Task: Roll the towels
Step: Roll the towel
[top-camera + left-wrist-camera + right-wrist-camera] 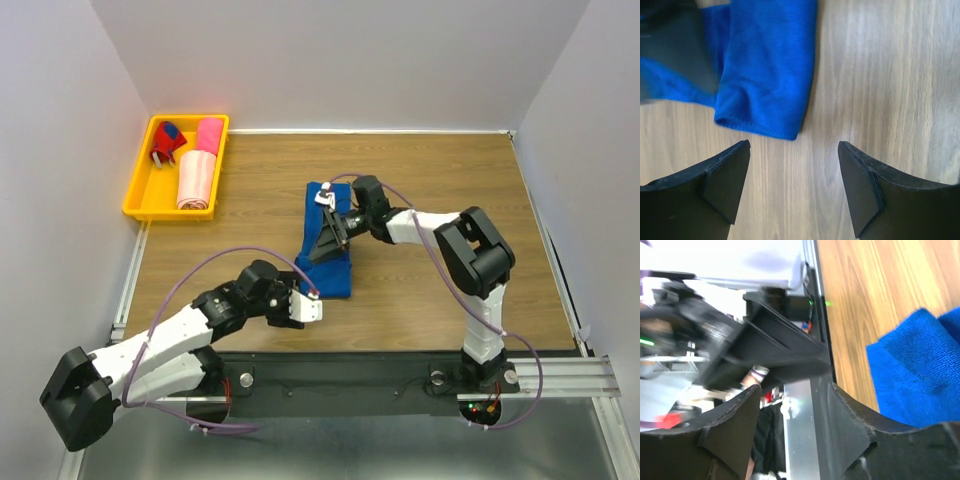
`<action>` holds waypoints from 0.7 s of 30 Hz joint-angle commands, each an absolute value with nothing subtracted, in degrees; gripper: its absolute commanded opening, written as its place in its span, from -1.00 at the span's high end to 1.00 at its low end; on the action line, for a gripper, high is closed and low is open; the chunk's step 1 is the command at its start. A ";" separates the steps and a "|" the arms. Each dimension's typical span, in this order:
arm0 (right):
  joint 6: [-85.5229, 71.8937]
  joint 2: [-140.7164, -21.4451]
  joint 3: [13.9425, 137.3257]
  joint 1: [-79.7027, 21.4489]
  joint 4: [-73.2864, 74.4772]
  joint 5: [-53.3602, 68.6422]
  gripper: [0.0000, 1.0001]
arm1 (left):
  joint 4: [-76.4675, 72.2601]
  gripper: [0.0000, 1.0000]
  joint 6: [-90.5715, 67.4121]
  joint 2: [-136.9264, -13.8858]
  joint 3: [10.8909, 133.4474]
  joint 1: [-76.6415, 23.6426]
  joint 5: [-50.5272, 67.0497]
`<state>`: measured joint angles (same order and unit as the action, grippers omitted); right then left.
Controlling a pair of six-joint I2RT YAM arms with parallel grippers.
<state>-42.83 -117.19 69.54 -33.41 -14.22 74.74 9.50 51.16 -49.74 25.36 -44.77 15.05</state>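
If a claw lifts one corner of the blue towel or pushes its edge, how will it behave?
Probably floppy: the blue towel lies creased and softly folded at its near corner. Pushed, it would likely bunch rather than slide, its fuzzy pile gripping the wooden table. Thin layers suggest it is light.

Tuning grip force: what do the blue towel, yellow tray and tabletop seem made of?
Blue towel: soft fuzzy cloth, perhaps microfibre; matte nap, hemmed edge, limp folds. Yellow tray: likely moulded plastic; smooth, evenly coloured, thin raised rim. Tabletop: wood grain with a satin sheen; solid wood or laminate, cannot tell.
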 commanded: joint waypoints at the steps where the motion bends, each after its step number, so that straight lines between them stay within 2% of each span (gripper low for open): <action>1: -44.56 -113.29 70.67 -29.10 -14.77 74.10 -0.19 | 0.27 -0.64 58.18 -51.49 22.77 -48.68 8.71; 7: -42.03 -108.91 69.26 -20.14 -10.57 71.29 0.01 | -6.76 -0.52 59.32 -61.41 24.26 -51.50 5.98; 8: -40.18 -108.90 69.87 -19.34 -10.55 71.28 0.01 | -7.81 -0.50 59.50 -62.57 24.34 -51.59 5.45; 11: -27.19 -107.41 72.50 -17.58 4.00 67.25 0.02 | -10.89 -0.47 61.42 -66.00 24.08 -51.59 4.31; 12: -23.77 -106.45 74.51 -17.40 11.70 63.49 0.02 | -11.77 -0.47 61.87 -66.70 24.00 -51.59 4.05; 14: -16.80 -105.12 75.32 -17.05 17.81 58.04 0.00 | -13.70 -0.46 62.49 -68.90 24.08 -51.77 4.04; 19: -8.62 -100.73 75.85 -15.47 24.07 51.95 -0.08 | -15.56 -0.35 61.44 -75.66 26.63 -51.94 2.73; 21: -5.65 -100.02 76.72 -13.98 27.59 51.33 -0.12 | -14.25 -0.24 60.39 -77.68 28.03 -51.94 2.46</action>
<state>-16.14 -103.55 73.47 -16.05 18.11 56.25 -13.50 61.41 -74.30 25.21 -51.68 3.73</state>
